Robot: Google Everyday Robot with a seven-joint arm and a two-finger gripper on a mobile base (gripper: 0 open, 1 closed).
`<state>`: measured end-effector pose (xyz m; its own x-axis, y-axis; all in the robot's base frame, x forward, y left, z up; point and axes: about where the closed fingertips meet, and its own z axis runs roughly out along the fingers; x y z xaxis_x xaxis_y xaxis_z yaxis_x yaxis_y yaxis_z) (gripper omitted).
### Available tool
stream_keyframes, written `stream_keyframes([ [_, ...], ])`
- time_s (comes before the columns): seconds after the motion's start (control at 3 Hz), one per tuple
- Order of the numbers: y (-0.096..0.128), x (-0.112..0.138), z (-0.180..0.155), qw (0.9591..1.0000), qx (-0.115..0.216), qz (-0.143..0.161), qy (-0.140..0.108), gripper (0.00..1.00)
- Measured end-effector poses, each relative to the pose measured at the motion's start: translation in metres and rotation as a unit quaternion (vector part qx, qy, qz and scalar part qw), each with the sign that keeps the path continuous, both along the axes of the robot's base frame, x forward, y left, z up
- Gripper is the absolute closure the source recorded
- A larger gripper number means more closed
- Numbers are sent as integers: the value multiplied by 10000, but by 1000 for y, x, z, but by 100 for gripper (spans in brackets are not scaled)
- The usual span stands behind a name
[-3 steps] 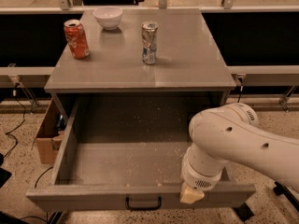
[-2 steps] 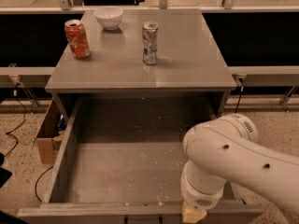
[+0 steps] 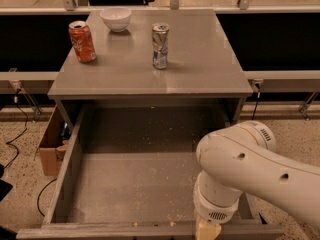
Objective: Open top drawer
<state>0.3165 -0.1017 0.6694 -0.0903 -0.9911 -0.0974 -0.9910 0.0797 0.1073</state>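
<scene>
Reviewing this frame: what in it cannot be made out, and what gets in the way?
- Camera view: the gripper sits at the front right of the top drawer. The bottom edge cuts it off, so whether it holds anything is unknown.
- Camera view: the drawer's front face and handle lie beyond the bottom edge.
- Camera view: the arm hides most of the drawer's right wall.
- Camera view: the drawer's left wall partly hides the cardboard box.

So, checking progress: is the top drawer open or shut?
Open: the top drawer is pulled far out, its speckled floor exposed. The tool sits at its front edge.
</scene>
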Motion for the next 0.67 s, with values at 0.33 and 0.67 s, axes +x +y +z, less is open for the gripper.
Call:
stream_keyframes([
  [0.33, -16, -37, 8, 9997, -196, -122, 117, 100],
  [0.67, -16, -37, 8, 9997, -196, -122, 117, 82],
])
